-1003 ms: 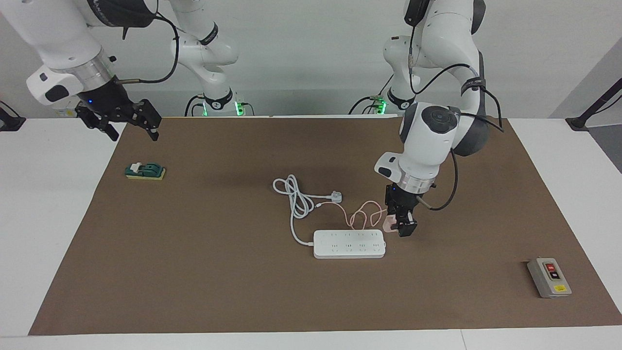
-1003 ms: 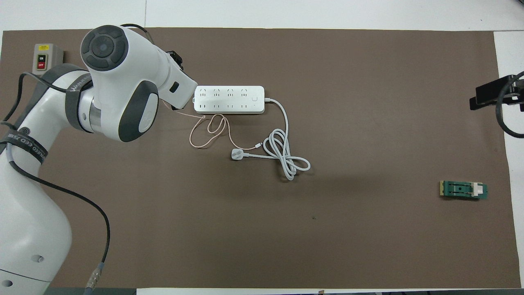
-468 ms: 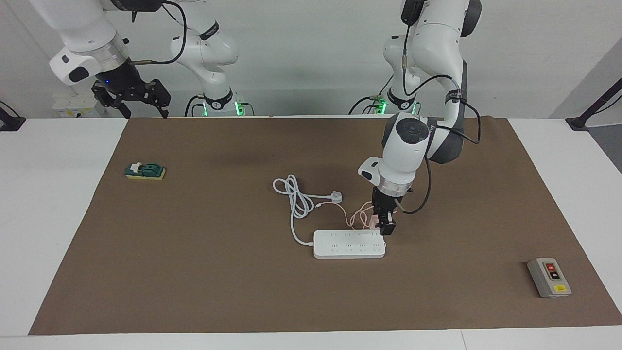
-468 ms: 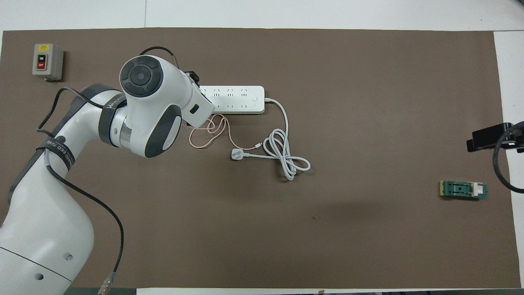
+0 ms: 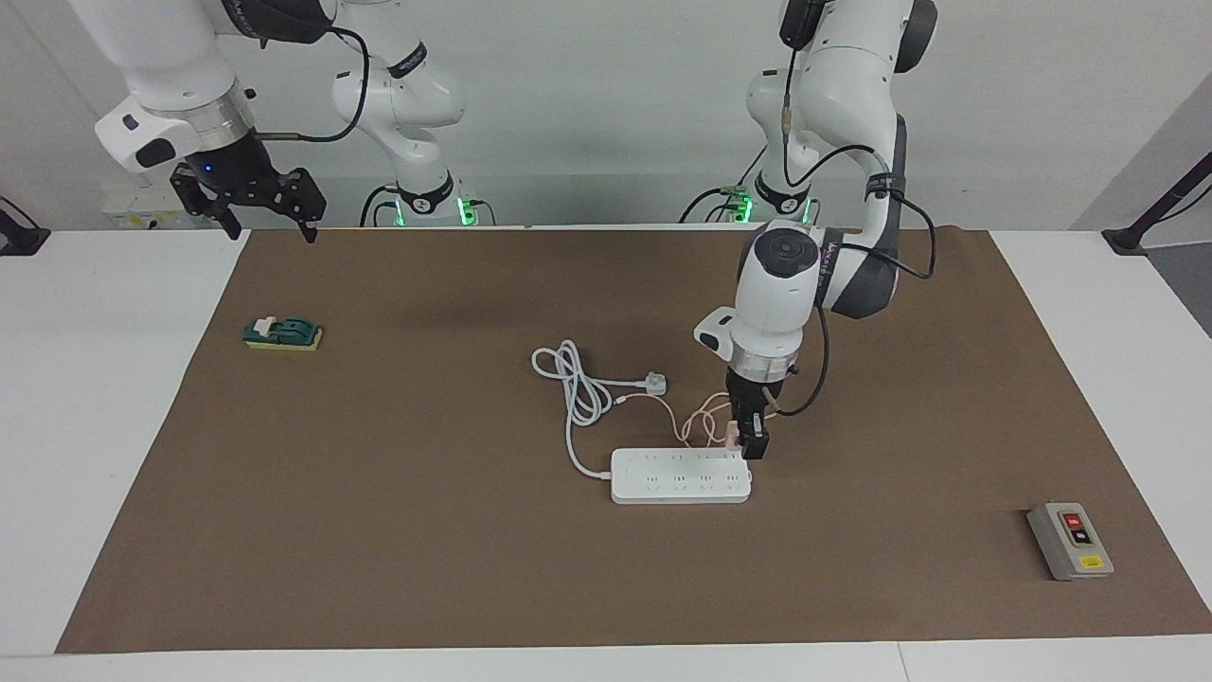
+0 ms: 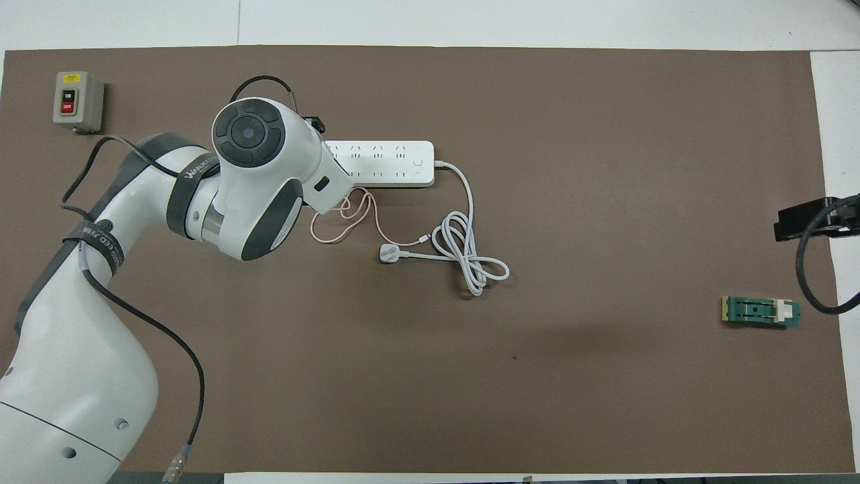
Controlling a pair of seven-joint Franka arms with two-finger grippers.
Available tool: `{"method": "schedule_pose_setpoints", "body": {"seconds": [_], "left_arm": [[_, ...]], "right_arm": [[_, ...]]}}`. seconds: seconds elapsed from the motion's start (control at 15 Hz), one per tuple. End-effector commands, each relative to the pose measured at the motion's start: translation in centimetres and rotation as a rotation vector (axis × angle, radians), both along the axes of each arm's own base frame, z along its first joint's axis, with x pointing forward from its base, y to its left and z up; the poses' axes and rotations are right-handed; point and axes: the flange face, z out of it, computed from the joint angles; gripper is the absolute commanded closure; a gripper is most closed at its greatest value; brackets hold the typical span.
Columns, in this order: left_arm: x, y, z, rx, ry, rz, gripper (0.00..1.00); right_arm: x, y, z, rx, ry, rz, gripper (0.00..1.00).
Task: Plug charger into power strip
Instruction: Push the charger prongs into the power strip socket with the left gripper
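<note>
The power strip [image 5: 680,475] [image 6: 383,163] lies flat in the middle of the brown mat, its thick white cord [image 5: 579,393] coiled nearer to the robots. My left gripper [image 5: 752,445] hangs just above the strip's end toward the left arm's end of the table, shut on the small pink charger [image 5: 731,435]. The charger's thin pink cable [image 5: 696,424] [image 6: 342,216] loops on the mat beside the strip. In the overhead view the left arm's wrist hides the charger and that end of the strip. My right gripper [image 5: 270,224] waits open, raised over the mat's edge near its base.
A white three-pin plug [image 5: 654,384] [image 6: 390,253] lies on the mat near the cable loops. A grey box with red and black buttons [image 5: 1070,541] [image 6: 77,101] sits toward the left arm's end. A small green block [image 5: 283,333] [image 6: 761,312] lies toward the right arm's end.
The left gripper has lowered the charger toward the strip's end. The right arm has drawn back toward its base.
</note>
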Motion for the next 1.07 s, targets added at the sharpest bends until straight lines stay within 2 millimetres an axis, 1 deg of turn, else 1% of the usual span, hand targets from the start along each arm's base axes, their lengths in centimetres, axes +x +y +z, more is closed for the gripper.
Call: {"method": "schedule_pose_setpoints", "body": {"seconds": [0.0,0.13,0.33,0.4,0.87,1.0], "left_arm": [[0.6,-0.4,-1.3,0.024,-0.025,-0.012,1.00],[1.3,-0.6,-1.5,0.026,-0.029,-0.015,1.00],[1.4,-0.7,-1.5,0.016,-0.035,-0.009,1.00],[1.4,-0.8,-1.8,0.012,-0.040,-0.013,1.00],[1.0,-1.5,-2.3,0.001,-0.041,-0.012,1.00],[1.0,-1.4,-2.3,0.001,-0.039,-0.008,1.00]], "right_arm": [[-0.6,0.1,0.0,-0.002,0.009,0.021,0.00],[-0.7,0.1,0.0,0.012,0.015,0.016,0.00],[-0.8,0.0,0.1,0.042,0.029,0.007,0.00],[-0.7,0.0,0.1,0.044,0.030,0.007,0.00],[-0.8,0.0,0.2,0.046,0.030,0.007,0.00],[-0.8,0.2,0.2,0.047,0.029,0.012,0.00]]}}
